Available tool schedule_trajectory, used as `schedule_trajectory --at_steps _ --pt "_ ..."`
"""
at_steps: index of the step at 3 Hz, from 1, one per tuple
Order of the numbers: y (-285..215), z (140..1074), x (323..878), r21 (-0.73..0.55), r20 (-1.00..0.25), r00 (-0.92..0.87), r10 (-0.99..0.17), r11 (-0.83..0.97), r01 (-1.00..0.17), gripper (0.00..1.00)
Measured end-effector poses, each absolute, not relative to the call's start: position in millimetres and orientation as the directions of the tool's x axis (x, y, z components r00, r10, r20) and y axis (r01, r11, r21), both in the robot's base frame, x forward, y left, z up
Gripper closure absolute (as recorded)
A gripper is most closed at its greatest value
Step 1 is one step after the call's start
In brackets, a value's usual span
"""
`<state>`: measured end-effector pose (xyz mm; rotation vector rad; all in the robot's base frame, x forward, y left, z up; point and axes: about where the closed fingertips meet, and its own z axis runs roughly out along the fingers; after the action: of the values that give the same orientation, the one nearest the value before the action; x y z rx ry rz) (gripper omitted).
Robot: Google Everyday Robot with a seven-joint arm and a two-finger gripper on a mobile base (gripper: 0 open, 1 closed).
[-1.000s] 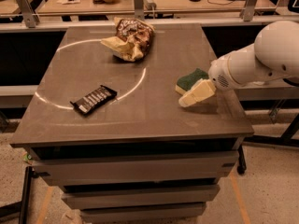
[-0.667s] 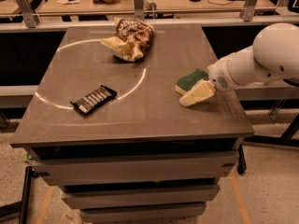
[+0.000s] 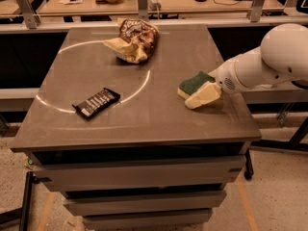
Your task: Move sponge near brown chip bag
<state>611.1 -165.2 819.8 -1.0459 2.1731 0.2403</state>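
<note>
Grey table top (image 3: 144, 124), near its right edge, is where the gripper (image 3: 203, 95) sits, low against the sponge (image 3: 194, 83). Whether it is pinching the sponge or only lying beside it cannot be told. The sponge has shifted slightly left over the last second: the gripper is still closing, so the carry looks not yet begun. The brown chip bag (image 3: 134, 40) lies well apart at the far side, beyond the white arc (image 3: 148, 78). A black candy bar wrapper (image 3: 96, 102) rests front left, away from the likely path.
</note>
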Motion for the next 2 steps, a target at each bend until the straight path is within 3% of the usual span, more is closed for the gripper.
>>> schedule_trajectory --at_steps 1,2 --pt "-165.0 821.6 611.1 -0.128 -0.665 -0.426 -0.613 0.656 -0.744 0.86" --pt "-165.0 822.8 611.2 -0.128 -0.665 -0.426 -0.613 0.656 -0.744 1.00"
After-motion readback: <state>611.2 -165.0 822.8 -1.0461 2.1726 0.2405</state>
